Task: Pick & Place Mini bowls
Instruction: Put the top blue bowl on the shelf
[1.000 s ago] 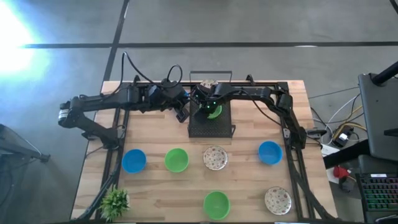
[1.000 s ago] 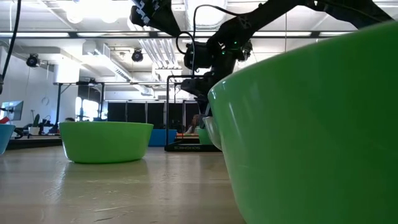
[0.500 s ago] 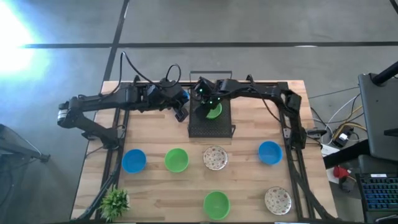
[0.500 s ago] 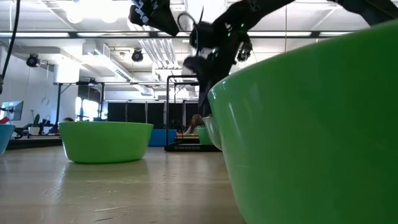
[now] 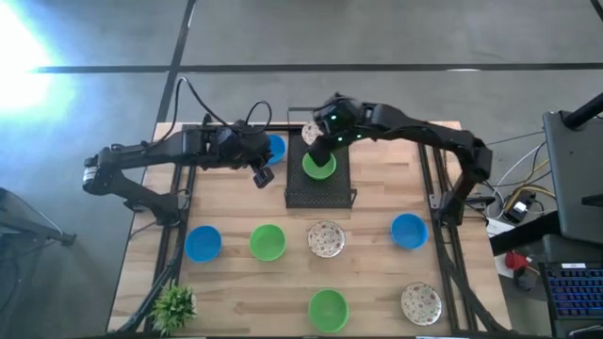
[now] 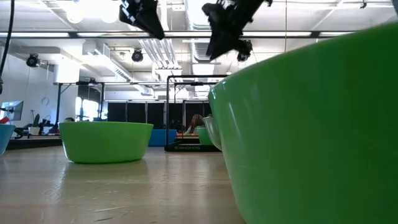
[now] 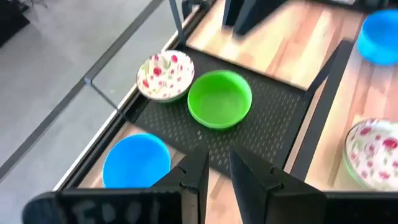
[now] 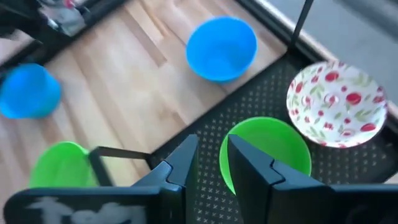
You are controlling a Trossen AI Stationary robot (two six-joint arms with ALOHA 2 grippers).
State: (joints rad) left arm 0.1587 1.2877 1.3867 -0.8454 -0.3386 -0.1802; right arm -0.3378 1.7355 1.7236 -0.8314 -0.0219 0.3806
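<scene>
Green and floral, two mini bowls already sit side by side on the black mesh tray [image 5: 320, 193] at the far middle of the table: a green bowl [image 5: 318, 166] near its centre and a white floral bowl [image 7: 165, 75] just beside it toward the far rim; the tray seems to be where the bowls are gathered. A blue bowl [image 5: 273, 149] rests on the wood just outside the tray's left edge, not yet in it. The right gripper [image 5: 318, 151] hangs above the green bowl, its fingers a narrow gap apart with nothing between them, which reads as a release just made; the left gripper [image 5: 261, 176] hovers beside the blue bowl, likewise slightly parted and empty, probably placed to take that bowl next. Six more bowls lie scattered across the near half of the table, well apart from the tray; a small potted plant [image 5: 173, 306] stands at the near left corner.
</scene>
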